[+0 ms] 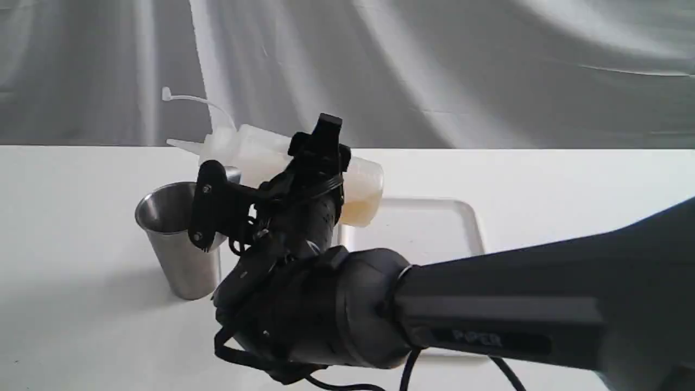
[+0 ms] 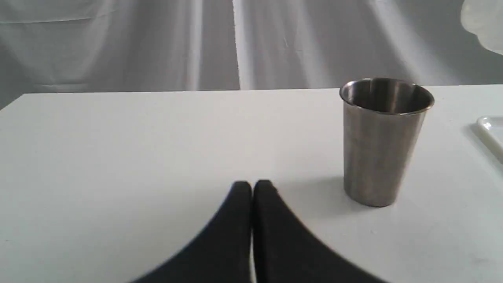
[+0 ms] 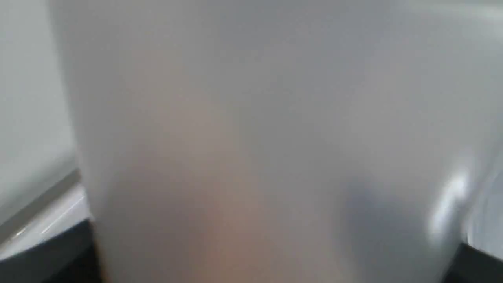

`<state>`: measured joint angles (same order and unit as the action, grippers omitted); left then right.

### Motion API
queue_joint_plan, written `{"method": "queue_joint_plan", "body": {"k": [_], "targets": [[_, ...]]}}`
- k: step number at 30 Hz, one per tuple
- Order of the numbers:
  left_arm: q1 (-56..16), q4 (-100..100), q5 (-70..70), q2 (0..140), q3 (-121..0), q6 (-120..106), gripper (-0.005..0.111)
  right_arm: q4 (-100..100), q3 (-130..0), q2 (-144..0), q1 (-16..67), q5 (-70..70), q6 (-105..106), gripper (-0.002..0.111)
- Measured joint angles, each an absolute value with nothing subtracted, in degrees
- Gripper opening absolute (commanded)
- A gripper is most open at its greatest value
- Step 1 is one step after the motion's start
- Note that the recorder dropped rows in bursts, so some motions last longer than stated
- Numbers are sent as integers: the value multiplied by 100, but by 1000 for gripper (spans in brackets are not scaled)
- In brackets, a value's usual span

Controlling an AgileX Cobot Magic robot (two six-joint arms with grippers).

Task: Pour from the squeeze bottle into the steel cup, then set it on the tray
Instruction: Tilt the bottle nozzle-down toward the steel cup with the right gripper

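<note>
A plain white table [image 1: 81, 326] carries two things. A steel cup [image 1: 176, 260] stands upright on it with its narrower base flat on the surface, its wider rim on top and a soft shadow at its foot. A flat white tray [image 1: 434, 228] with rounded corners and a low raised rim lies on the table to the right of the cup in the exterior view. It is near the cup but not touching it, with a strip of table showing between them.

— What fills the right wrist view?
— Only a blur: the translucent whitish plastic squeeze bottle [image 3: 255, 137], wholly out of focus.
— And the flat white plastic tray [image 1: 429, 228]?
— Its near edge is hidden behind the black arm [image 1: 516, 304].
</note>
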<state>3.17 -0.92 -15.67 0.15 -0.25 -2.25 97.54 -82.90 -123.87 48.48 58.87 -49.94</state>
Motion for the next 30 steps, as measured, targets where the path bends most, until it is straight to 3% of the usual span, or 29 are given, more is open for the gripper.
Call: {"method": "queue_joint_plan", "body": {"k": [30], "targets": [[317,-92,-1567,15,-25,-225,0,9698,-9221,-12928,4564,6179,-2590,0]]}}
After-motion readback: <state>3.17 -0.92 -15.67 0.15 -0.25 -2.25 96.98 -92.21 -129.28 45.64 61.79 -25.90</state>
